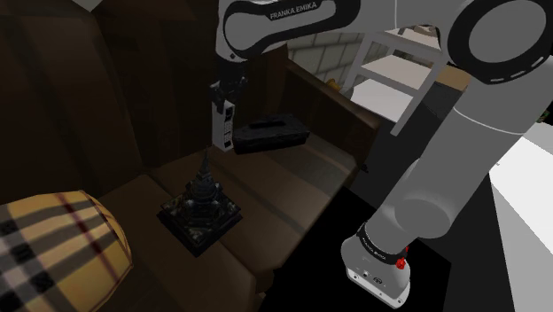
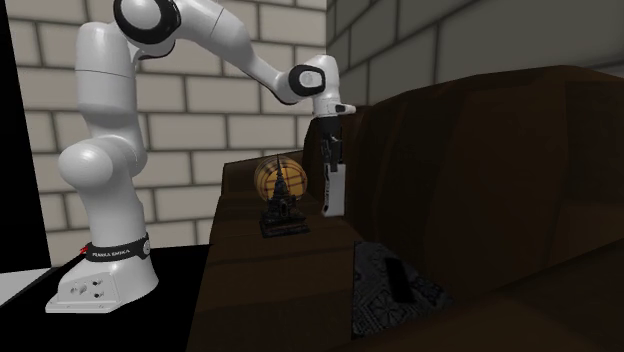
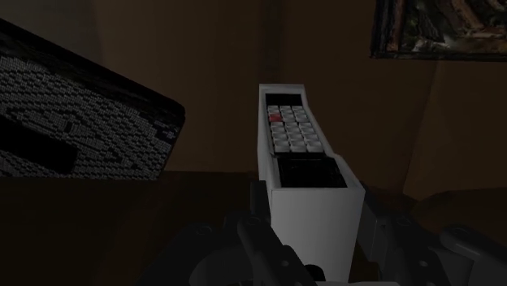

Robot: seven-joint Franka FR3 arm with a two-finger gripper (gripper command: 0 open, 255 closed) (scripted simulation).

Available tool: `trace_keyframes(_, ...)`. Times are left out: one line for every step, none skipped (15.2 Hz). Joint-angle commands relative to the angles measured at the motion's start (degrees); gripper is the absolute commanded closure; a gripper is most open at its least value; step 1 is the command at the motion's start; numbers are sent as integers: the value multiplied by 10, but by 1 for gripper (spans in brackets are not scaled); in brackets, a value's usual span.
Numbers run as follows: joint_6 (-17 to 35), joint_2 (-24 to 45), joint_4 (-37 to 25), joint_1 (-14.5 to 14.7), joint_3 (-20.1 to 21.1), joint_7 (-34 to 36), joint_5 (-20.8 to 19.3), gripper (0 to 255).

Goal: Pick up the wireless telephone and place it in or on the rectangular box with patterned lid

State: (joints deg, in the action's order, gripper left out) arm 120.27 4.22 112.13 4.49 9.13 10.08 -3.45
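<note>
My black gripper is shut on a white wireless telephone with a dark keypad, which hangs upright in the air above the brown sofa seat. In the wrist view the telephone runs out between my fingers, its keys facing the camera. The dark rectangular box with patterned lid lies on the seat just beyond and to the shoulder view's right of the telephone. In the second exterior view the telephone hangs well above the box, which lies nearer the camera. The box lid shows beside the telephone.
A dark pagoda-like ornament on a square base stands on the seat below the telephone. A plaid cushion lies at the shoulder view's lower left. The sofa back rises behind. The robot stand sits on a black floor.
</note>
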Motion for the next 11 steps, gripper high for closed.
trace_keyframes(-14, -3, -11, -1, -1, -2, 1, 255)
trace_keyframes(-21, -5, -16, -1, 0, -3, 2, 255)
trace_keyframes(-28, -7, -22, -1, 0, -4, 2, 255)
trace_keyframes(-36, -9, -27, -1, 0, -4, 3, 255)
trace_keyframes(-43, -10, -33, -1, 0, -5, 3, 255)
trace_keyframes(-50, -12, -39, -1, 0, -5, 4, 255)
trace_keyframes(-58, -13, -45, -1, 0, -6, 4, 255)
trace_keyframes(-65, -15, -51, -1, 0, -6, 5, 255)
trace_keyframes(-73, -16, -57, -1, 0, -7, 5, 255)
trace_keyframes(-80, -17, -64, -1, 0, -7, 5, 255)
trace_keyframes(-88, -18, -70, -1, 0, -7, 6, 255)
